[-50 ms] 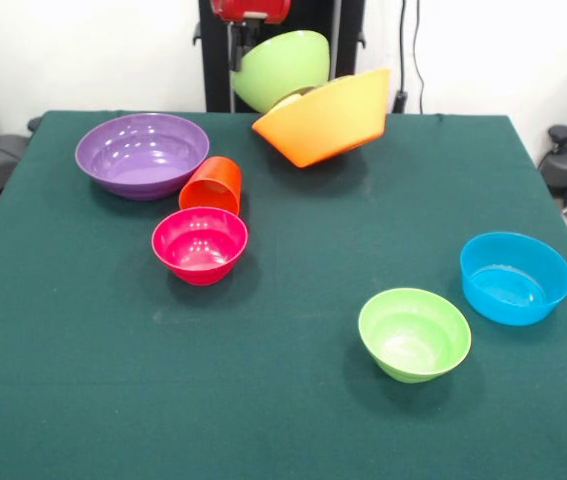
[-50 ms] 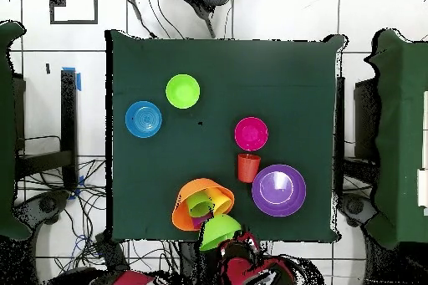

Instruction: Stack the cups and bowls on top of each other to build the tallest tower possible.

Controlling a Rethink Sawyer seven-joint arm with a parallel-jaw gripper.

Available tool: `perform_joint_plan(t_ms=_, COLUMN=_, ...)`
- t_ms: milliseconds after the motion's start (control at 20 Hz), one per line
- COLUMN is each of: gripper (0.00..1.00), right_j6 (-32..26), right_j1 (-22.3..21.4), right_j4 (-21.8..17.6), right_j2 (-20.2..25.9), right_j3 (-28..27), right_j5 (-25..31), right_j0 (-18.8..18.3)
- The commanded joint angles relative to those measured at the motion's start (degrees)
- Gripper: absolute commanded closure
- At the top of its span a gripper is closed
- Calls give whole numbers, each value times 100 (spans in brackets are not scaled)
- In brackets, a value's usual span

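Item, left to right: wide glossy purple plastic bowl [image 1: 142, 154]; orange-red tumbler [image 1: 211, 185]; small pink-red bowl [image 1: 200, 243]. My fingers [image 1: 246, 38], closed on large light-green bowl [image 1: 281, 68], tilted; large orange bowl [image 1: 325, 118] tipped just below-right.

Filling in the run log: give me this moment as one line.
tower: large orange bowl tilted, large light-green bowl tipped above it | orange-red cup on side | gripper: holding large light-green bowl
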Motion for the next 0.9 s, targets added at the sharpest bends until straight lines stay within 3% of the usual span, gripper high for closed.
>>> perform_joint_plan(t_ms=50, gripper=100, right_j6=235, right_j1=207, right_j4=331, right_j2=388, right_j3=-548, right_j5=-413, right_j0=138)
perform_joint_plan(t_ms=500, gripper=100, right_j6=211, right_j1=175, right_j4=174, right_j2=399, right_j3=-535, right_j5=-319, right_j0=107)
perform_joint_plan(t_ms=900, gripper=100, right_j6=647, right_j1=-739, right_j4=-756, right_j2=800, right_j3=-253, right_j5=475, right_j0=-218)
